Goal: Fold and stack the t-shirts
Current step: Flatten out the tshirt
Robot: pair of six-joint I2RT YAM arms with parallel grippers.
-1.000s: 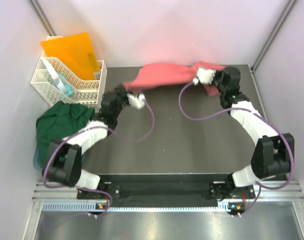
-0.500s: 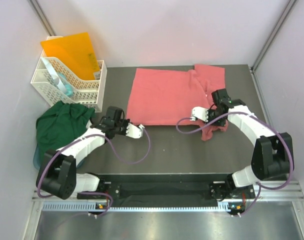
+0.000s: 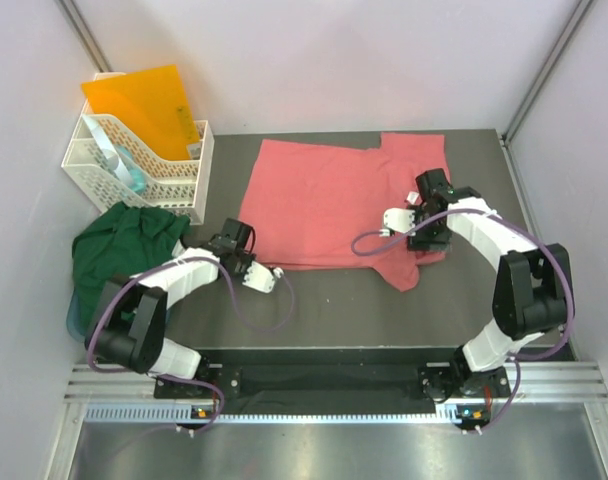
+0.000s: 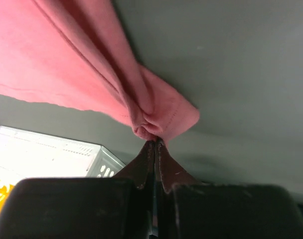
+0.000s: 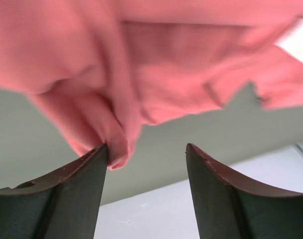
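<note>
The salmon-pink t-shirt lies spread on the dark table, with one sleeve bunched at its near right. My left gripper is at the shirt's near left corner. In the left wrist view this gripper is shut on a puckered fold of the pink cloth. My right gripper is over the bunched sleeve. Its jaws stand open, and the loose pink cloth only brushes the left fingertip. The dark green t-shirt sits crumpled at the table's left edge.
A white plastic basket with an orange folder in it stands at the back left; its corner shows in the left wrist view. Pale walls close in the table on three sides.
Both arms carried the raised pink shirt toward the near side and laid it flat. The right gripper opened and let go of the cloth. The left stays shut on its corner.
</note>
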